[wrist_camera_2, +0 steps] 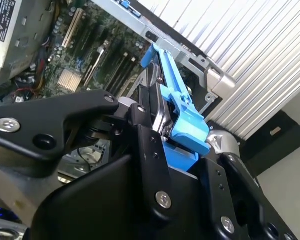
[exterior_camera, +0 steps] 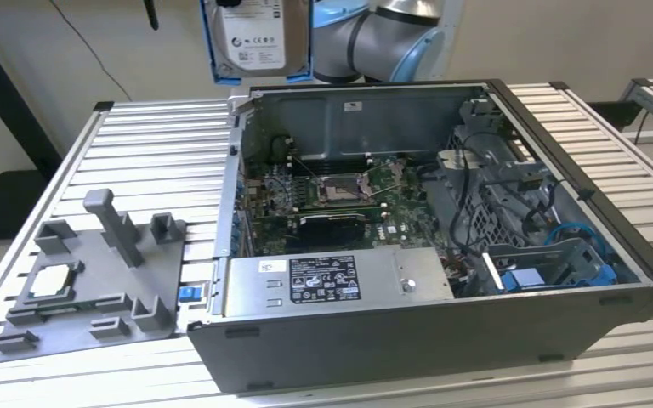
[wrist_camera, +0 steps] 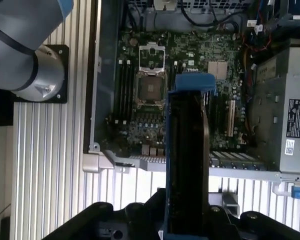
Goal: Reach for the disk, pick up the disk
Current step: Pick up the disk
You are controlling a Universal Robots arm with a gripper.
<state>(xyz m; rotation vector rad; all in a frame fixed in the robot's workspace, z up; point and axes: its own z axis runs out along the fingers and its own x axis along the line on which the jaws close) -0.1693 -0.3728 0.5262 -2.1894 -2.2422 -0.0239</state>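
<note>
Fingers (wrist_camera_2: 149, 150) of the gripper (wrist_camera_2: 177, 150) are clamped on the disk (wrist_camera_2: 180, 110), one black finger pressed against each flat face, with the blue frame standing up between them in the second wrist view. In the exterior view the disk (exterior_camera: 252, 38) hangs upright in the air, clear of everything, above the far edge of the bench (exterior_camera: 156, 144), its white label facing the camera and the arm (exterior_camera: 383, 34) just beside it. Below it the open computer case (exterior_camera: 599, 280) sits mid-bench, showing the motherboard (exterior_camera: 338, 183) and a large grey box (exterior_camera: 326, 280) with a label. A grey fixture (exterior_camera: 88, 280) lies near the bench's edge on the exterior view's left.
</note>
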